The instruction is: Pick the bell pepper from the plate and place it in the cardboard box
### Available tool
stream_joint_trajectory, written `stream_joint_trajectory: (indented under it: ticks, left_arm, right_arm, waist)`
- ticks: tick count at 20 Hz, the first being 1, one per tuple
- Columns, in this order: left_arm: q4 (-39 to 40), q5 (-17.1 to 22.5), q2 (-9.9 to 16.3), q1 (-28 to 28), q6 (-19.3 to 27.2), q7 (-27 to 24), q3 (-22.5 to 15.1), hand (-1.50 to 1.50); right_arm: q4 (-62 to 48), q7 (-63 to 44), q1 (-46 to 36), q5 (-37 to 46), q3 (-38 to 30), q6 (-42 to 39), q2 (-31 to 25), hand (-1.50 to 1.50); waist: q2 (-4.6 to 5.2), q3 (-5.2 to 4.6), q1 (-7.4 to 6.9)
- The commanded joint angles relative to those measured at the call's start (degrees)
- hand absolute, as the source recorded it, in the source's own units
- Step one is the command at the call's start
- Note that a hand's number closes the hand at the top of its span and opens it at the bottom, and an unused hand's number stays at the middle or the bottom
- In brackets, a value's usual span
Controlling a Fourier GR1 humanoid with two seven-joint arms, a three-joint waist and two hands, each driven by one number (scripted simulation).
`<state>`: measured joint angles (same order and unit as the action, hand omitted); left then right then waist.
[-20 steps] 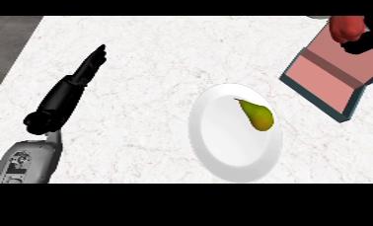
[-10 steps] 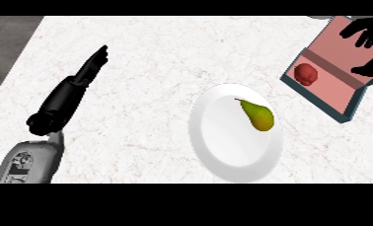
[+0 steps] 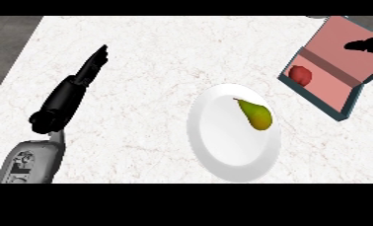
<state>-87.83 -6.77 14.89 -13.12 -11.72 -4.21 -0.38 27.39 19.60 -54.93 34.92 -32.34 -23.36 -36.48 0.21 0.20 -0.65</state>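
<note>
A: Right hand [image 3: 358,45] first: only a sliver of black fingers shows at the right edge, over the box [image 3: 348,109]. Nothing is in it, but whether the fingers are spread or curled, I cannot tell.

B: And the pepper [image 3: 300,74]?

A: The red lump lies inside the box, on its pink floor near the lower-left corner, apart from the hand. So I judge the placing done; the step in hand is pulling clear.

B: How to do that well?

A: Lift up before moving sideways, so the fingers do not catch the box's wall or nudge the pepper. The flaps stand open, so the way out is upward.

B: The left hand [image 3: 82,77]?

A: Resting at the left on the counter [image 3: 160,47], fingers straight, holding nothing. Leave it there.

B: Anything else nearby?

A: 1 white plate [image 3: 218,151] sits between the 2 hands, near the box, with a green-yellow pear [image 3: 256,115] on it. The pear is not wanted; withdraw without sweeping across the plate.
</note>
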Motion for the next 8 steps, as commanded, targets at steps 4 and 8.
stream_joint_trajectory:
  ticks: [4,8]
  left_arm:
    - [1.09,-0.5,-0.12,-1.02,0.03,-0.43,0.11,0.0]
    - [-0.98,0.09,-0.49,-0.39,-0.93,0.58,-0.58,0.0]
  right_arm:
    - [-7.41,-7.06,-2.69,-13.27,-15.16,1.17,-4.11,-1.5]
    - [-10.99,-1.73,1.3,-14.25,-17.02,2.7,-8.33,-1.5]
  waist:
    - [0.4,-0.11,-0.19]
    - [1.1,0.05,-1.83]
